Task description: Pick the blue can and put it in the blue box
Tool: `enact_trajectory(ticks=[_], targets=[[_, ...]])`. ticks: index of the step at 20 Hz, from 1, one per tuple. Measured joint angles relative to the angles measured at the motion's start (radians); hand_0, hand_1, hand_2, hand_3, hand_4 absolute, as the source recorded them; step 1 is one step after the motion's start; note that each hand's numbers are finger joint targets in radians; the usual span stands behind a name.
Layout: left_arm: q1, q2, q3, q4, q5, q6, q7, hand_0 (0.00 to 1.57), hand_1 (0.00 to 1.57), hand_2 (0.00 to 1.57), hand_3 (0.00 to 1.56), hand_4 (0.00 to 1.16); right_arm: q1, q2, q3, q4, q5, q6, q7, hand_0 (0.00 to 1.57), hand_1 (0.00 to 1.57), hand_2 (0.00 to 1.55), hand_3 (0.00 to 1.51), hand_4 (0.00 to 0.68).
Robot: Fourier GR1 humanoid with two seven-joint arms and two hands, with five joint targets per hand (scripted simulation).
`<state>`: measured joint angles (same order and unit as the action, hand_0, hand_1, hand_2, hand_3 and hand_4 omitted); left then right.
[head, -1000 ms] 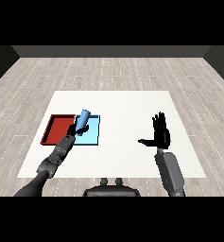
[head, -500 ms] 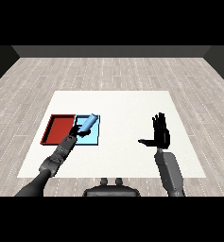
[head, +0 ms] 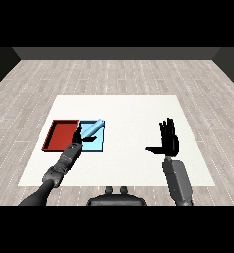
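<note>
Blue can [head: 92,129] tilted over blue tray [head: 99,144] – left hand [head: 75,145] hard to read, red tray [head: 60,135] adjacent

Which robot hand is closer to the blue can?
The left hand. It is right at the lower end of the tilted light blue can, over the light blue tray. The right hand is far off across the white table, open.

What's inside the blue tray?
The blue can lies tilted in the blue tray, with the left hand at its lower end. The tray floor under the can and hand is covered, so anything there can't be seen.
</note>
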<state>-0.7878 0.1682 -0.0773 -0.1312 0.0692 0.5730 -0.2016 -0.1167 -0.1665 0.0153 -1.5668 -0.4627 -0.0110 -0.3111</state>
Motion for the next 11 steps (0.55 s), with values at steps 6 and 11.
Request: enact_trajectory(ticks=[6,11], targets=[[0.052,0.007,0.068,-0.208,0.066,0.004,-0.276,0.0,0.0,0.0,0.0,0.0,0.016,-0.005,-0.006,-0.025,-0.012,0.013,0.005,0.0,0.0,0.0,0.0,0.0],[0.142,-0.018,0.061,-0.424,0.102,-0.129,-0.457,0.0,0.0,0.0,0.0,0.0,0.019,-0.011,0.009,-0.025,0.017,-0.003,0.024,0.0,0.0,0.0,0.0,0.0]])
